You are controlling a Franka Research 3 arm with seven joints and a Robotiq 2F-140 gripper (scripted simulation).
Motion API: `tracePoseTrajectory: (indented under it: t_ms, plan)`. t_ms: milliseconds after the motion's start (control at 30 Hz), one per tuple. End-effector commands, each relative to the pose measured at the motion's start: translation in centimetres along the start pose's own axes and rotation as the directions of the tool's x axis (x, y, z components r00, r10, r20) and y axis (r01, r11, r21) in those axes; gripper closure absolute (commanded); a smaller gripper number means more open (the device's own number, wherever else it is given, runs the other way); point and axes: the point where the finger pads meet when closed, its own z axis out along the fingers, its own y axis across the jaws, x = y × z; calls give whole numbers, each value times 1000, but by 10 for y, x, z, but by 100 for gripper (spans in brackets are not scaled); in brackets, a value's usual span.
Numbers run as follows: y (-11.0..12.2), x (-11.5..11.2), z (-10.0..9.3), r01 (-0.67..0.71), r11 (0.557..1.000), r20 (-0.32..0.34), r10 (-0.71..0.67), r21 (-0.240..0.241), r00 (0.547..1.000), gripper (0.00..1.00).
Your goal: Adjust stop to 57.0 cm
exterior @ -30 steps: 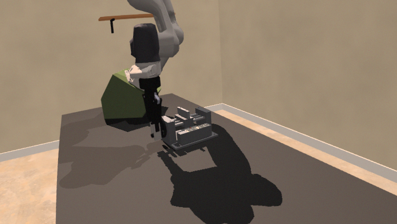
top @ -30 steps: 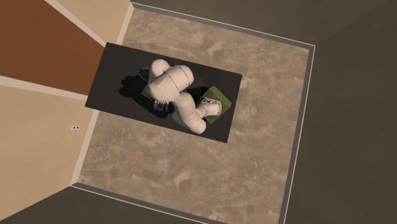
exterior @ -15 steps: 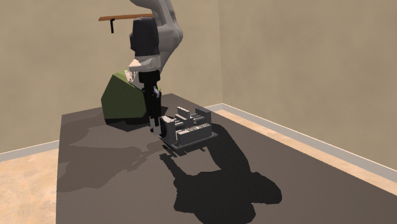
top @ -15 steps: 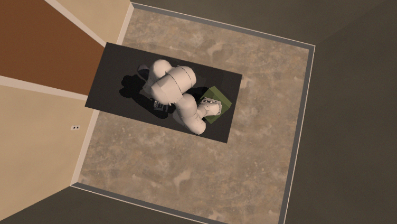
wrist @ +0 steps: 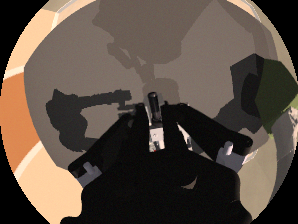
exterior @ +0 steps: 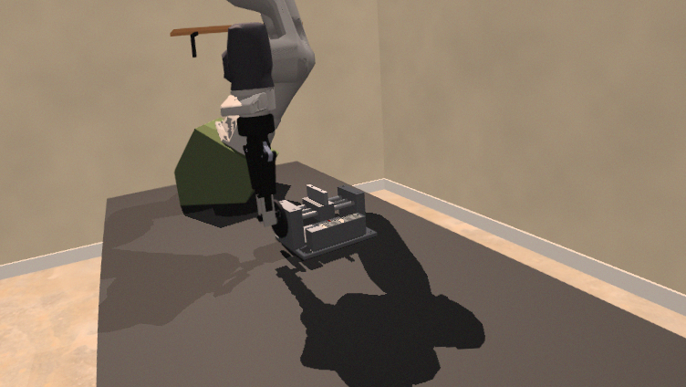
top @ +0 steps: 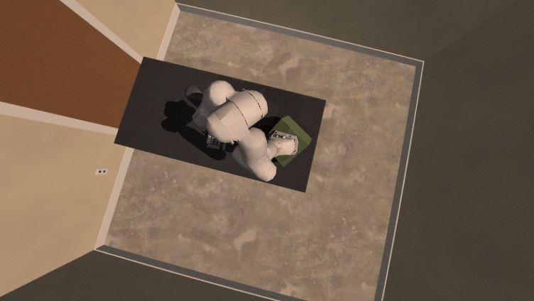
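Observation:
A grey stop fixture (exterior: pixel 333 230) (top: pixel 214 142) stands on the dark table (exterior: pixel 192 312) (top: pixel 149 93). Its sliding stop block (exterior: pixel 317 194) sits on two rails, above a scale strip (exterior: pixel 341 220) on the front face. A dark handwheel (exterior: pixel 281 225) is at the fixture's left end. My gripper (exterior: pixel 266 218) (wrist: pixel 154 101) reaches straight down to the wheel and is shut on its small crank handle (wrist: pixel 153 104), seen between the fingertips in the wrist view. The scale reading is too small to tell. In the overhead view the arm hides the gripper.
A large green block (exterior: pixel 211 177) (top: pixel 297 131) stands on the table just behind the arm and the fixture. A wooden wall shelf (exterior: pixel 199 31) hangs on the back wall. The table's right edge (exterior: pixel 528 268) runs well away from the wall.

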Motion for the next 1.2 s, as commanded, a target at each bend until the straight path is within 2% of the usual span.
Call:
tracePoseTrajectory:
  t_ms: [0,667,1167]
  plan:
    - [5,1,-4,8,1000,-3,-8,-4,1000,96]
    - [25,2,-10,8,1000,-3,-8,-4,1000,96]
    - [49,2,4,8,1000,-3,-8,-4,1000,96]
